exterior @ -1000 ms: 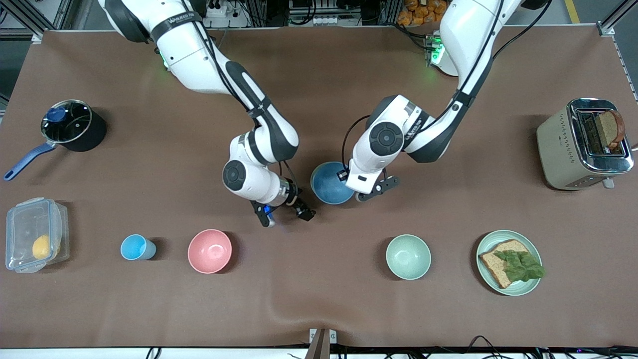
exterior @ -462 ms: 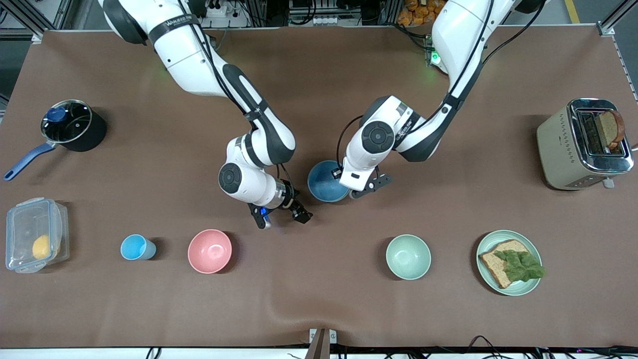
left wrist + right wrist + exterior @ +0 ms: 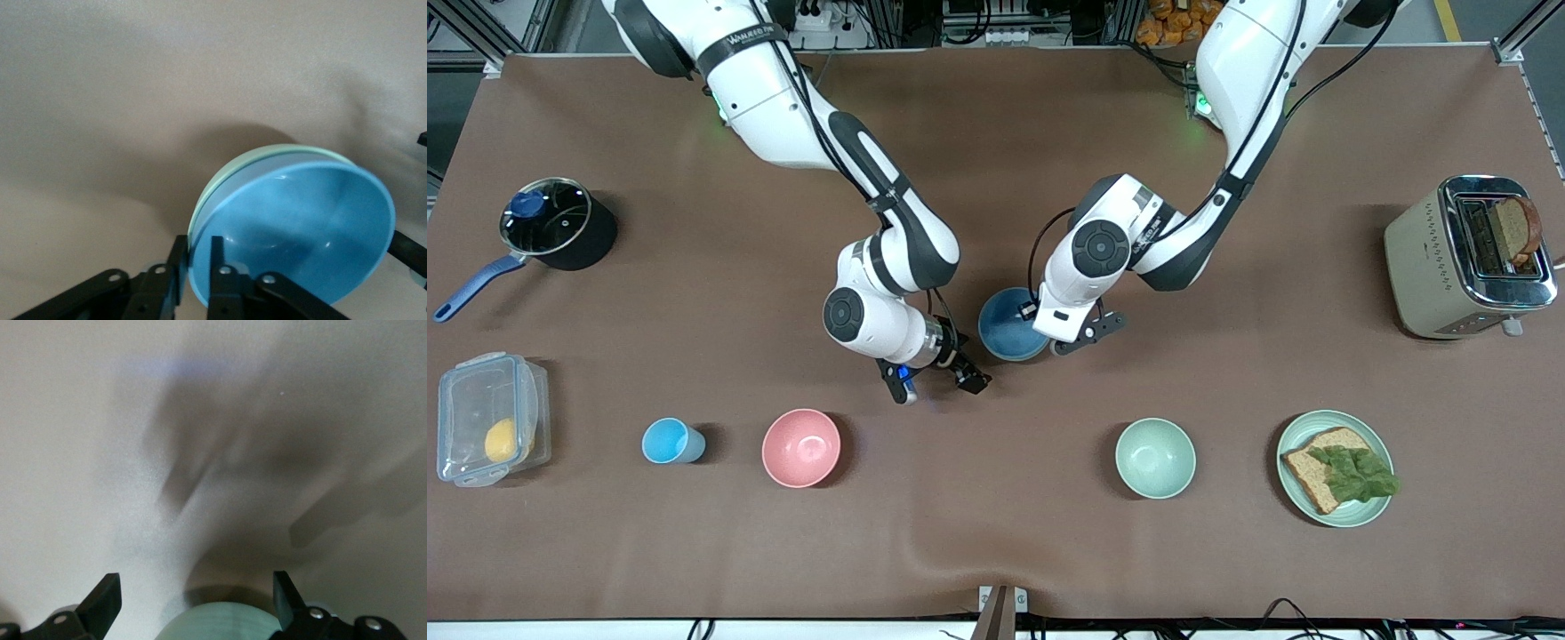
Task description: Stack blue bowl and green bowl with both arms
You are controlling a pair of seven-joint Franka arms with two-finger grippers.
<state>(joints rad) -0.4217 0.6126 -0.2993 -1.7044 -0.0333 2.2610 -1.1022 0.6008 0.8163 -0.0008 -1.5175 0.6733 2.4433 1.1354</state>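
Pink bowl [image 3: 801,447] sits at about 8 o'clock from the stack, nearer the front camera. The right gripper [image 3: 938,380] is over bare table, also roughly 8 o'clock but just beside the stack, with its jaws spread wide and nothing in them. Mid-table is the blue bowl [image 3: 1003,333], nested inside the green bowl [image 3: 280,149] (only a thin green edge peeks out). The left gripper [image 3: 197,257] is at the stack's rim, around 3 o'clock in the front view – can't tell if it's pinching or loose. Mint bowl [image 3: 1155,458] is at 5 o'clock, well apart.
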